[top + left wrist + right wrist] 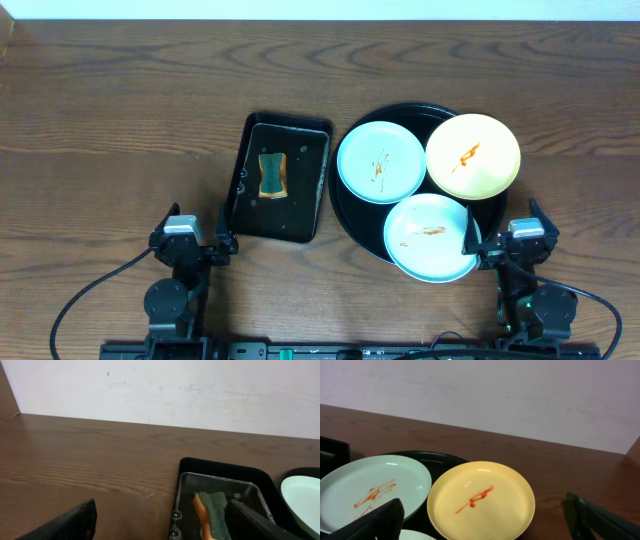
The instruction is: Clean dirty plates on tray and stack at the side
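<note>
The round black tray (358, 215) holds three plates, each with orange-red sauce streaks: a mint-blue plate (381, 161) at the left, a yellow plate (473, 155) at the right and a mint-blue plate (430, 238) at the front. The yellow plate (481, 498) and the left mint plate (372, 491) also show in the right wrist view. My right gripper (505, 240) is open and empty at the tray's front right edge. My left gripper (197, 236) is open and empty, just left of the rectangular tray's near corner.
A smaller rectangular black tray (246, 170) left of the round tray holds a green and orange sponge (272, 175), also seen in the left wrist view (212, 515). Bare wood tabletop (120, 120) lies to the left and behind. A pale wall stands at the back.
</note>
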